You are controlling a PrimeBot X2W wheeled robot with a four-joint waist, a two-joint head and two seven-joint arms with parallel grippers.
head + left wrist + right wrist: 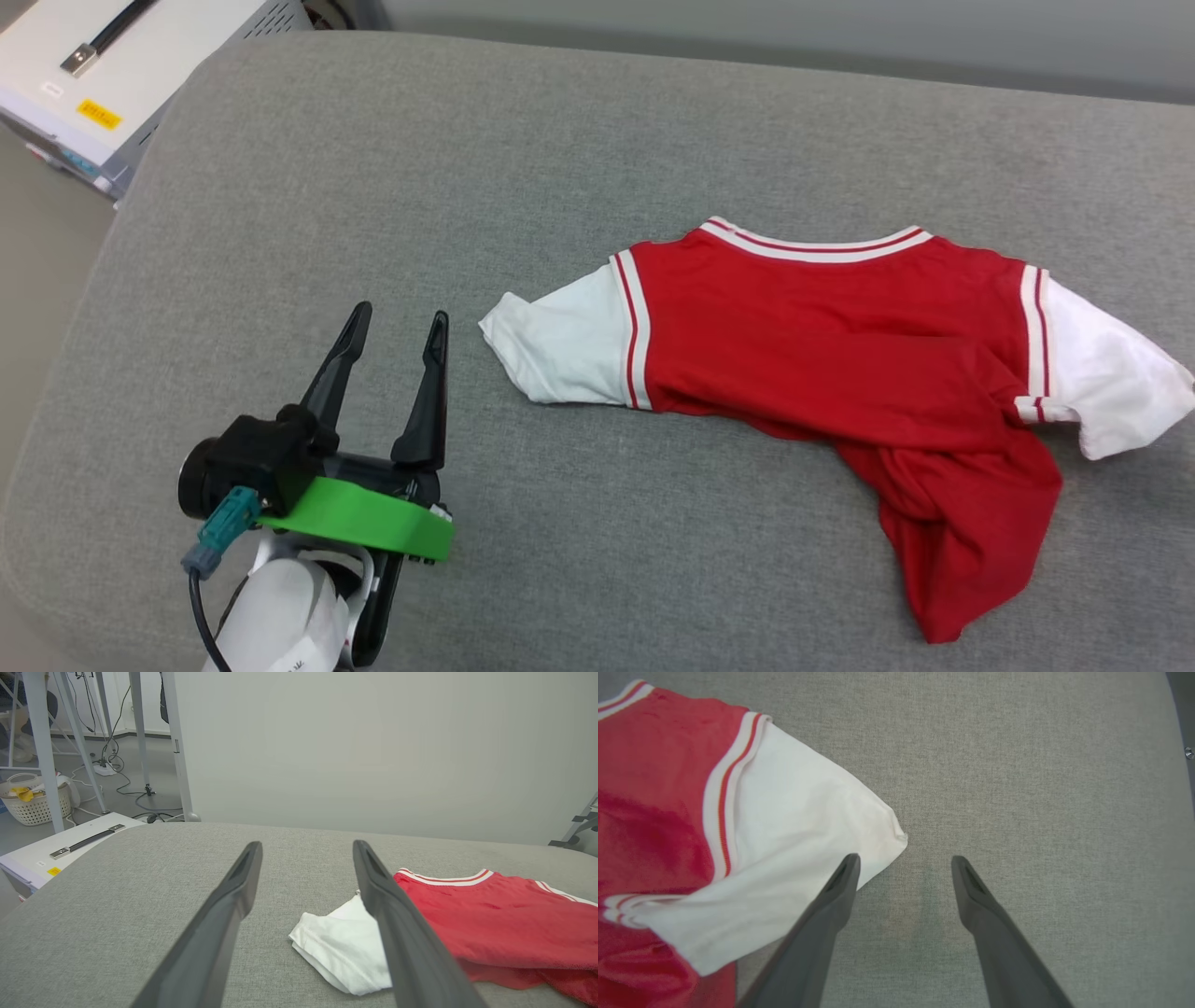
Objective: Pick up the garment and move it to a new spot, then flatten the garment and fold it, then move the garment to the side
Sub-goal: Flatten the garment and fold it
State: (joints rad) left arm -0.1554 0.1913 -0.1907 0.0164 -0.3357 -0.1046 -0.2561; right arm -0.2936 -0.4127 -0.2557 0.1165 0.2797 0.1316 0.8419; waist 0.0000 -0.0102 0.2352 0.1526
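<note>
**Head view.**
- Left end effector (400,313): fingers spread, released, with nothing between them. It is over the grey padded surface (467,168).
- Shirt (822,345): red with white sleeves. It lies on the padded surface to the right of the left end effector, apart from it. The nearest part is one white sleeve (560,350). The lower hem is bunched and twisted.
- White case (112,65): beyond the left end effector and to its left, off the corner of the padded surface.

**Left wrist view.**
- Left end effector (307,843): fingers wide apart, empty.
- Shirt (490,914): ahead and to the right. Its white sleeve is partly hidden behind the finger on that view's right.
- White case (70,847): ahead and to the left.
- Laundry basket (35,805): farther off to the left, on the floor.

**Right wrist view.**
- Right end effector (904,857): released, fingers spread, with bare padded surface between them.
- Shirt (654,788): to the left of the right end effector. The edge of its white sleeve runs behind the tip of the finger on that view's left; whether they touch cannot be told.
</note>
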